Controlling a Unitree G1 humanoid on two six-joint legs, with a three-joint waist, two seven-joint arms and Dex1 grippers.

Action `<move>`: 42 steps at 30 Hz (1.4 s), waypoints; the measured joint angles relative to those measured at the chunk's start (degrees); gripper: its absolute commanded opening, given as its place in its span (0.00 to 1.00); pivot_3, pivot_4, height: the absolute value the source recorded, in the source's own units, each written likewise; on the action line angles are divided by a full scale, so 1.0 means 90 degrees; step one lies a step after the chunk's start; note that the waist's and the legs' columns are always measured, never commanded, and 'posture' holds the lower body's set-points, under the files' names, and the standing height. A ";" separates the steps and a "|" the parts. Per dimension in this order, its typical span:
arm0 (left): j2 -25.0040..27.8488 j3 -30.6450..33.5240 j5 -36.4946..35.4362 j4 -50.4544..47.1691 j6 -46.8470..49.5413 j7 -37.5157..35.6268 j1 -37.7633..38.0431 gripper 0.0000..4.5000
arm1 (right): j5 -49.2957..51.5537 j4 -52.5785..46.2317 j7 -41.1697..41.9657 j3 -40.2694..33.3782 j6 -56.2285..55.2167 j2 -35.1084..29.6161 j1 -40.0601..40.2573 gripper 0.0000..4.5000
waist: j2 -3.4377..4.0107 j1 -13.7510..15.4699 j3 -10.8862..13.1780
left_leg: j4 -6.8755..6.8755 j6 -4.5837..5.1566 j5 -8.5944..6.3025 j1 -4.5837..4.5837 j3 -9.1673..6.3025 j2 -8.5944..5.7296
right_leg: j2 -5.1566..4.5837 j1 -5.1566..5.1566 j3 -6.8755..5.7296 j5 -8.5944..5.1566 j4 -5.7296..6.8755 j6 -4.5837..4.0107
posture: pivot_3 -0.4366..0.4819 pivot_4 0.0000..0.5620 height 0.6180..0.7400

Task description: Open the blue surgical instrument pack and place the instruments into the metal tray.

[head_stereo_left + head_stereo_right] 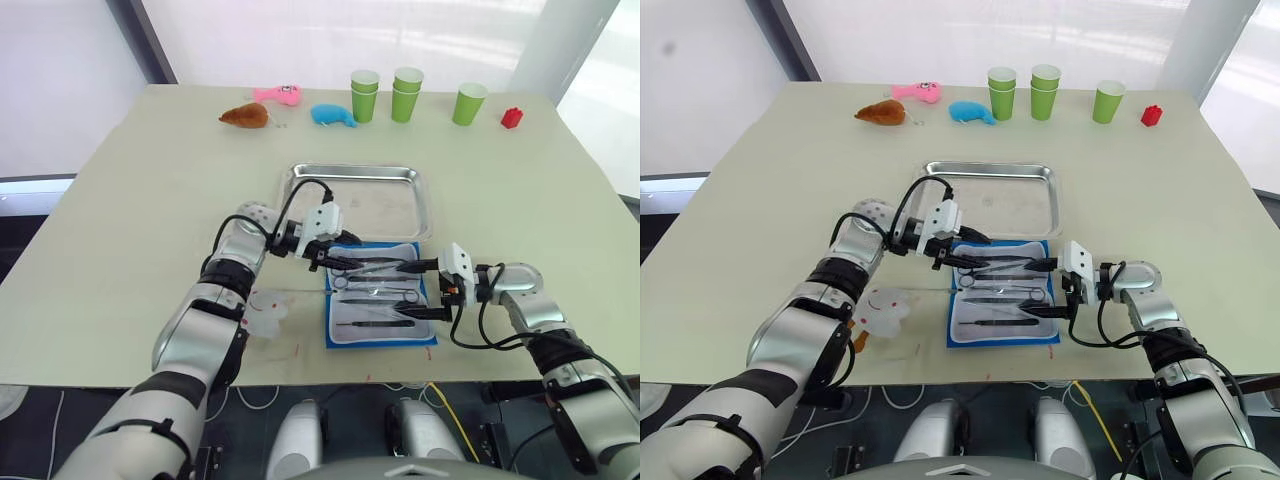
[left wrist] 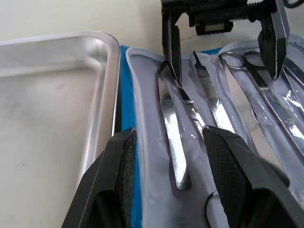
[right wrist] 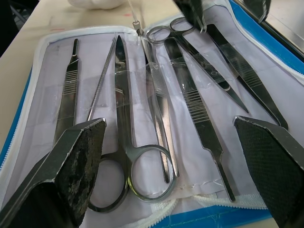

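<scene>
Nearest, at lower centre, the bright-blue fabric instrument pack (image 1: 381,300) lies unfolded on the pale table (image 1: 130,190), its grey-white lining holding thin silvery metal scissors, forceps and tweezers (image 3: 142,128) in a row. Over its right edge the right tool (image 1: 424,290) hangs with fingers spread wide, gripping nothing. Over its far left corner the left tool (image 1: 342,254) is only part open, empty. Just beyond, touching the pack, sits the shiny steel rectangular tray (image 1: 300,185). Green paper cups (image 1: 406,94) line the top edge.
</scene>
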 measured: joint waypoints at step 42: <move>0.0053 0.0000 0.0340 0.0543 0.0057 0.0092 0.0009 0.00 | 0.0000 0.0006 -0.0096 0.0009 -0.0045 0.0007 0.0066 1.00 | -0.0002 -0.0010 -0.0045 | -0.0018 0.0000 0.0000 0.0006 -0.0008 -0.0002 | -0.0007 0.0001 -0.0001 -0.0001 -0.0008 0.0000 | 0.48 0.27 1.00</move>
